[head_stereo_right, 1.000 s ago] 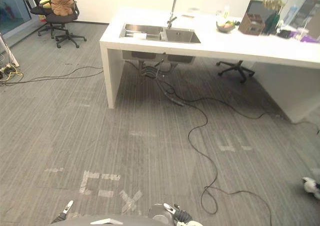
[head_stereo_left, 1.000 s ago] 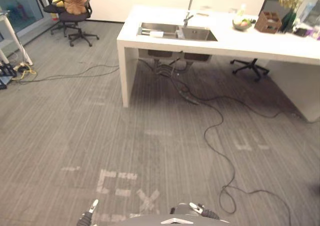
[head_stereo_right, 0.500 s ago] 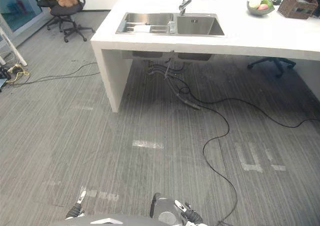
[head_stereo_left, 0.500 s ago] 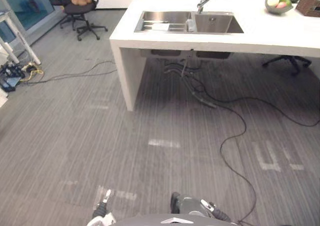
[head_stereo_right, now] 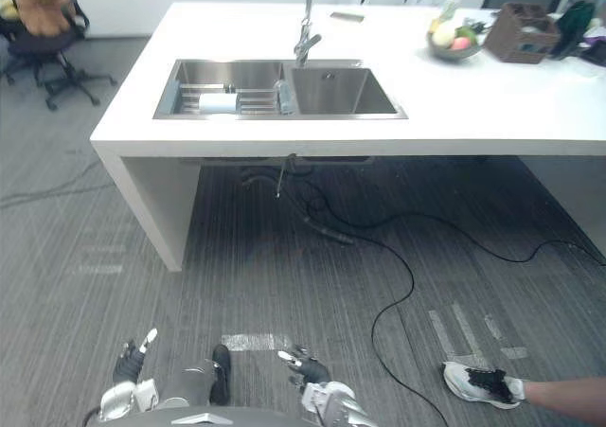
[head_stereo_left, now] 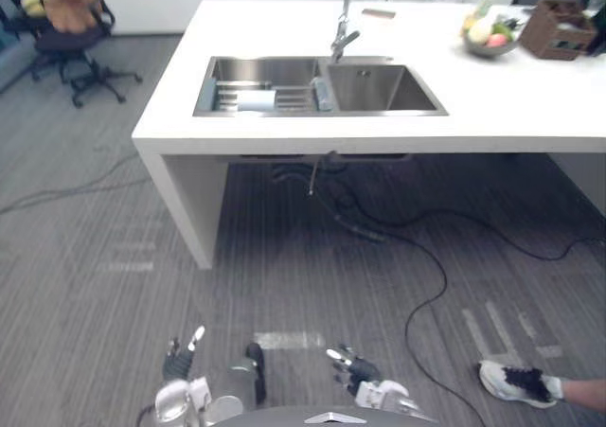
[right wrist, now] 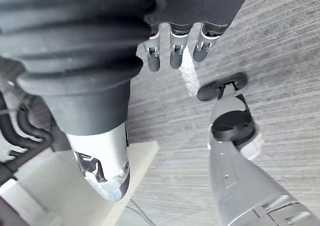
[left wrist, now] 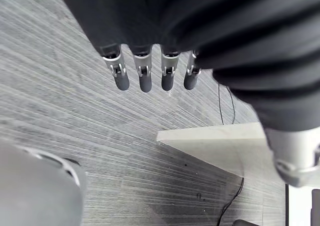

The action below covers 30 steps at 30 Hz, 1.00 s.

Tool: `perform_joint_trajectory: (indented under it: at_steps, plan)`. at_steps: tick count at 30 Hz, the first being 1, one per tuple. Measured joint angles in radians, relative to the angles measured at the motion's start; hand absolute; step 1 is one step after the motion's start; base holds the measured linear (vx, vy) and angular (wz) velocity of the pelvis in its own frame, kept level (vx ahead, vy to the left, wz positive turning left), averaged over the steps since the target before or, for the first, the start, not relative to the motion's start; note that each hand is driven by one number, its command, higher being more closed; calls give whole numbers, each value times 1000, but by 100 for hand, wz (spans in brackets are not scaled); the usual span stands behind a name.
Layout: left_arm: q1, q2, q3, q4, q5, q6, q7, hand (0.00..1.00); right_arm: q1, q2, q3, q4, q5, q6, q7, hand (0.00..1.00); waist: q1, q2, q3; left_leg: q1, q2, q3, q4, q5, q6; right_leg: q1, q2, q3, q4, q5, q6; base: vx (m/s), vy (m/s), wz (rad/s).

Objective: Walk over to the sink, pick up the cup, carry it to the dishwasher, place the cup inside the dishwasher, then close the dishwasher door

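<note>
Head cam: I see pale cup (head_stereo_left: 254, 98) lying in sink's (head_stereo_left: 379, 88) left basin, white table (head_stereo_left: 511, 105). L hand (head_stereo_left: 174, 363) and R hand (head_stereo_left: 358, 372) are low over the floor (head_stereo_left: 95, 304).
L wrist: fingers (left wrist: 145, 76) straight, holding nothing.
R wrist: fingers (right wrist: 175, 53) straight, holding nothing.

The left robot hand (head_stereo_left: 175, 365) is seen low at the near edge of the eye views, on the robot's left, with its fingers extended and pointed forward. In its wrist view the fingers (left wrist: 144, 75) are held straight, side by side in a row, and the thumb (left wrist: 292, 153) is set apart. The right robot hand (head_stereo_left: 358, 372) is held low on the robot's right. Its fingers (right wrist: 172, 50) are loosely extended, the thumb (right wrist: 102, 168) set apart.
</note>
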<state>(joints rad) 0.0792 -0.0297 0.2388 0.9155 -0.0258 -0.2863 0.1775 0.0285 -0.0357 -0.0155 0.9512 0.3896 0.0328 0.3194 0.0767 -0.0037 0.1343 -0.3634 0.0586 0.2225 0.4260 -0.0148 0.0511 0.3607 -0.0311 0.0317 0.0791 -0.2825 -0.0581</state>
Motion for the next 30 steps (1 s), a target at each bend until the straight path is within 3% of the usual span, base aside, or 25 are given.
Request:
perform_joint_trajectory:
  at_steps: [1,3,4,5,6,7,8,9,10,11,13,15,17,18,19,20,21,24,27,30]
  plan:
    - [5,2,-29,-3,9,-24,29,0,-3,1,1,18,-2,-2,-2,0,0,1,0,19,-11,-6,16,-28,30,1,-5,26,37,33,14,307,136,20]
    - [27,4,-66,-74,12,-30,66,0,1,4,1,20,-4,-3,-3,0,-1,-3,-4,70,-26,-6,4,-62,43,-8,-13,48,125,80,68,514,222,14]
    - [38,21,-109,-199,43,-36,113,0,6,12,0,22,-4,-1,-4,0,-3,-27,-20,123,-57,-2,-44,-79,41,-47,-33,50,252,113,122,443,186,9]
    - [38,26,-119,-224,49,-40,122,0,8,13,0,23,-4,-1,-4,0,-4,-33,-24,133,-65,-1,-54,-80,43,-59,-38,49,278,119,133,425,162,10]
    - [34,48,-157,-354,76,-40,154,0,15,16,-3,25,-18,10,-4,0,-9,-55,-41,174,-92,2,-98,-88,47,-116,-56,43,410,161,202,397,142,-1]
    - [29,63,-183,-507,117,-41,194,0,16,13,-7,14,-37,18,-8,0,-18,-62,-47,219,-106,1,-133,-107,52,-197,-64,43,584,263,339,397,142,-7]
    - [27,65,-194,-584,132,-42,211,0,19,13,-7,3,-41,20,-14,0,-23,-63,-48,242,-111,0,-145,-118,49,-252,-71,40,684,334,358,380,152,-23]
    - [14,78,-212,-729,161,-22,219,0,35,14,-12,-31,-43,24,-28,0,-28,-55,-43,295,-122,6,-176,-136,35,-368,-116,-1,905,374,337,359,141,-25]
    - [-2,78,-228,-838,224,0,235,0,44,5,-17,-71,-44,35,-39,0,-36,-48,-43,367,-126,11,-220,-140,27,-455,-170,-88,1051,328,245,432,167,-23]
    - [-8,80,-244,-882,248,8,239,0,48,1,-19,-79,-44,38,-43,0,-44,-41,-46,402,-124,15,-239,-139,29,-489,-187,-127,1083,302,207,412,140,-9]
    - [-37,93,-294,-1013,369,18,257,0,47,-9,-25,-96,-41,38,-52,0,-64,-29,-51,498,-113,0,-294,-145,17,-586,-210,-231,1010,152,148,348,46,16]
    - [-70,110,-319,-1059,432,12,269,0,44,-4,-35,-116,-32,36,-70,0,-82,-23,-49,520,-92,-34,-296,-160,-9,-634,-192,-281,798,93,122,381,-88,51]
    - [-86,125,-331,-1073,481,-3,275,0,43,4,-39,-132,-23,39,-85,0,-87,-12,-46,543,-61,-49,-290,-188,-52,-640,-147,-284,531,110,110,382,-171,47]
    - [-85,144,-336,-1088,516,-12,273,0,52,11,-39,-141,-21,41,-92,0,-88,-16,-49,567,-47,-62,-285,-213,-76,-623,-118,-252,354,185,107,395,-238,46]
    - [-86,167,-357,-1116,543,-16,266,0,73,26,-36,-155,-20,42,-94,0,-91,-40,-61,580,-53,-69,-265,-256,-85,-603,-104,-200,221,344,107,387,-261,44]
    - [-85,176,-369,-1124,552,-25,261,0,79,27,-36,-156,-21,43,-94,0,-87,-45,-68,589,-55,-79,-253,-279,-86,-604,-102,-172,212,352,113,390,-275,12]
    - [-70,148,-405,-1123,563,-29,242,0,71,2,-43,-161,-22,50,-101,0,-82,15,-84,593,6,-74,-228,-302,-107,-596,-52,-155,231,341,98,358,-237,0]
    - [-113,136,-515,-1120,623,-26,166,0,65,-34,-48,-164,-26,65,-100,0,-89,71,-94,589,45,-88,-228,-290,-121,-583,-17,-137,218,291,98,318,-203,13]
    - [-160,135,-570,-1092,639,16,96,0,68,-34,-49,-177,-36,86,-79,0,-103,62,-89,582,64,-97,-187,-232,-126,-525,-21,-183,193,267,85,156,-205,46]
    - [-178,139,-584,-1066,638,61,45,0,91,-40,-49,-188,-43,109,-73,0,-102,47,-91,484,112,-87,11,-208,-157,-439,-23,-258,110,254,74,55,-140,73]
